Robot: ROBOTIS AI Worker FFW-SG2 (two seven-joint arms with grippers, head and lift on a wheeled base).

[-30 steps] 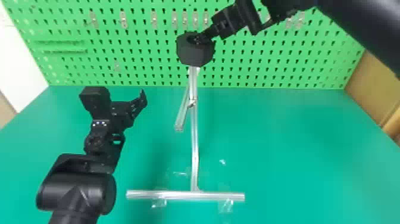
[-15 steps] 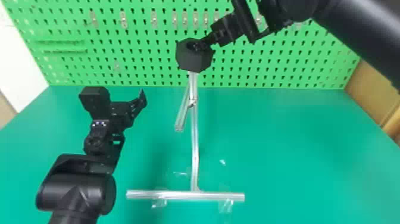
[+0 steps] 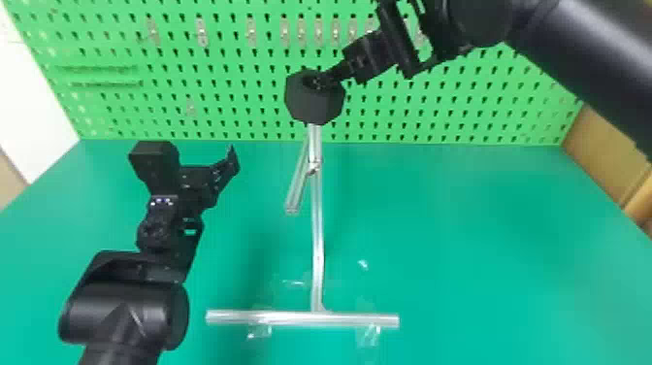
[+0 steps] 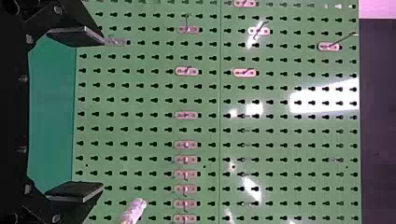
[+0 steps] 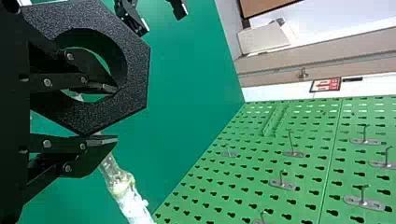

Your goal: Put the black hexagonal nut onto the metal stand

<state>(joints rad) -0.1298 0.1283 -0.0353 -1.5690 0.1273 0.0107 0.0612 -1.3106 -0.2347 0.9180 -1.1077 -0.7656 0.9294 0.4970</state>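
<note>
**Operator:** Report the nearest item.

**Unit:** The black hexagonal nut (image 3: 314, 102). My right gripper (image 3: 322, 80) is clamped on one wall of it: one finger sits inside the bore, the other against the outer side.

**Operator:** State its location relative to the stand.

**Unit:** In the head view, the nut is in line with the upper end of the metal stand (image 3: 317, 242), held in my right fingertips. I cannot tell whether it bears on that end. The post runs down from there to a crossbar (image 3: 291, 318); a short rod (image 3: 297, 187) slants off the post.

**Operator:** Second gripper?

**Unit:** My left gripper (image 3: 199, 157) is located to the left of the stand and lower in the head view than my right jaws. Its jaws are wide apart.

**Operator:** Surroundings?

**Unit:** Below both grippers, a green table (image 3: 461, 252). Beyond them, a green pegboard (image 3: 233, 107) fitted with metal hooks (image 3: 202, 33).
</note>
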